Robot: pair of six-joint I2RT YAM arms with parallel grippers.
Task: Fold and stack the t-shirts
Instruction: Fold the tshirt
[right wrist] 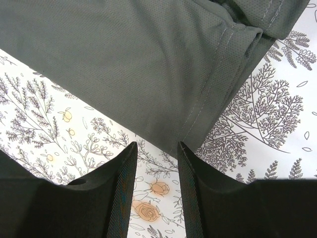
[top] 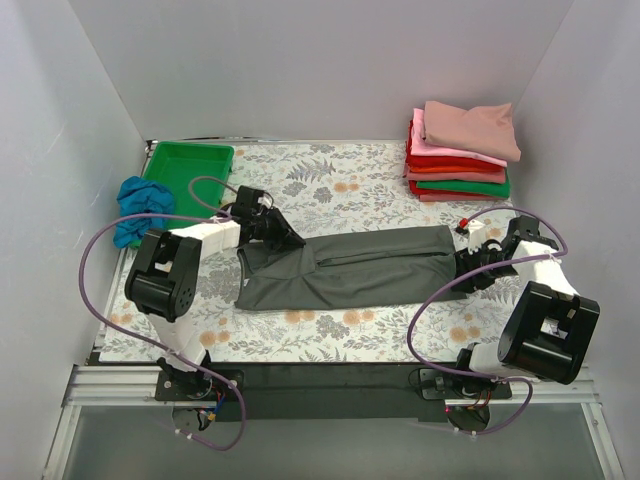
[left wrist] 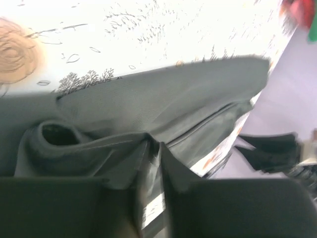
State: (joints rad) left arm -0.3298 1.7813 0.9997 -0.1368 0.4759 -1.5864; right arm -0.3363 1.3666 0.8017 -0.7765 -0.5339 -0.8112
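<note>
Limp, light dark charcoal grey cloth t-shirt, judged best gripped at hem corners, is clamped in left fingers; right fingers are parted beside its corner.

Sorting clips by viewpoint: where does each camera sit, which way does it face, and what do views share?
Top external: above, behind the bases, looking down on the table; left arm, right arm, grey t-shirt show.
Left wrist: looks along the shirt toward the right arm; left end effector pinches cloth.
Right wrist: looks down at the shirt's hem; right end effector open.
Shared: the grey t-shirt.
</note>
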